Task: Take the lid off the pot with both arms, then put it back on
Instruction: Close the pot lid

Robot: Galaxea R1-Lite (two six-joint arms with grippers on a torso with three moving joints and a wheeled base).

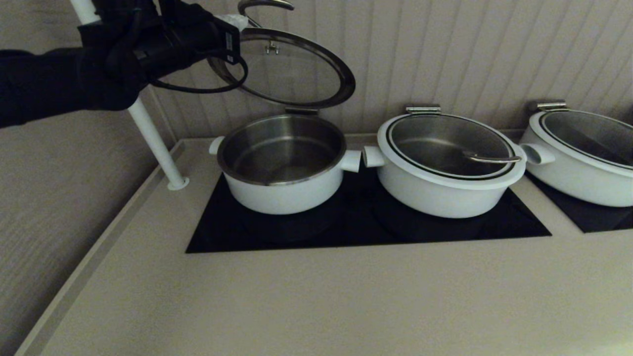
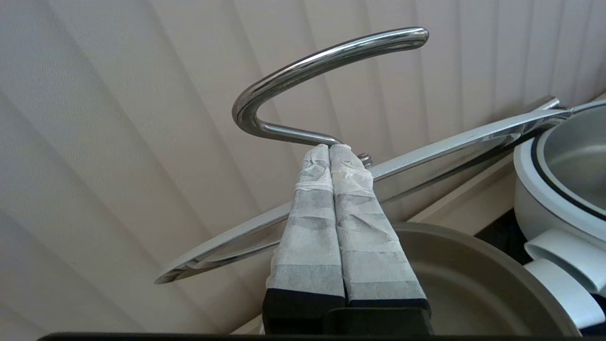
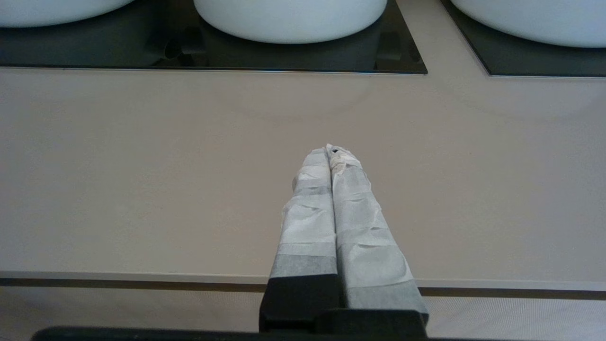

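Lid [image 1: 292, 69] handle in left gripper [image 2: 330, 148]

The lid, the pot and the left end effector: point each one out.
lid [image 1: 296, 74], head view, on the raised glass pane.
pot [image 1: 284, 195], head view, on its white outer wall.
left end effector [image 2: 330, 148], left wrist view, at the fingertips pinching the lid's wire handle.

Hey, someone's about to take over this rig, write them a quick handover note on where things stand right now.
Left gripper: shut on the lid's steel handle, holding the lid tilted up above the pot.
Right gripper: shut, empty, over the bare counter in front of the cooktop; not in the head view.
Done: lid lifted, pot open, apparently empty.
Left: lower the lid back onto the pot and let go. The neighbouring pot keeps its lid on.
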